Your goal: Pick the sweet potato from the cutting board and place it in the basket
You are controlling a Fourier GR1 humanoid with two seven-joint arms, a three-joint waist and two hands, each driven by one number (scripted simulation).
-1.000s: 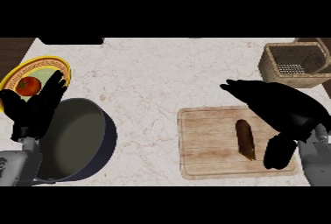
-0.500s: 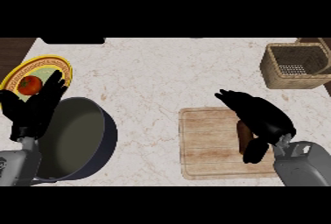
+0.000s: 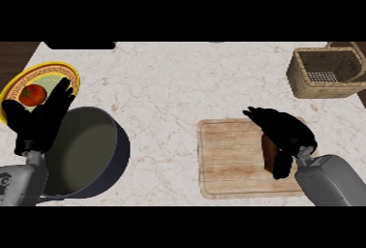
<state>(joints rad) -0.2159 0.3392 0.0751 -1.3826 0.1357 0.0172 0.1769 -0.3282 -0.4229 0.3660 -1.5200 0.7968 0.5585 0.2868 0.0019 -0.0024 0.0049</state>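
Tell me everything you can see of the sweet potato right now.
Only a dark reddish-brown strip of the sweet potato shows, long and narrow, lying roughly lengthwise on the right part of the wooden cutting board. The right hand covers its top and right side, with fingers stretched out over it, so its full shape and ends are hidden. Whether it is lifted off the board cannot be told. The basket sits apart, at the counter's far right.

Even, bright light falls flat across the pale marbled desk (image 3: 178, 82), without glare. Only faint, soft shadows show: inside the wicker basket (image 3: 325, 72) at two o'clock and the dark pan (image 3: 89, 150) at eight o'clock.
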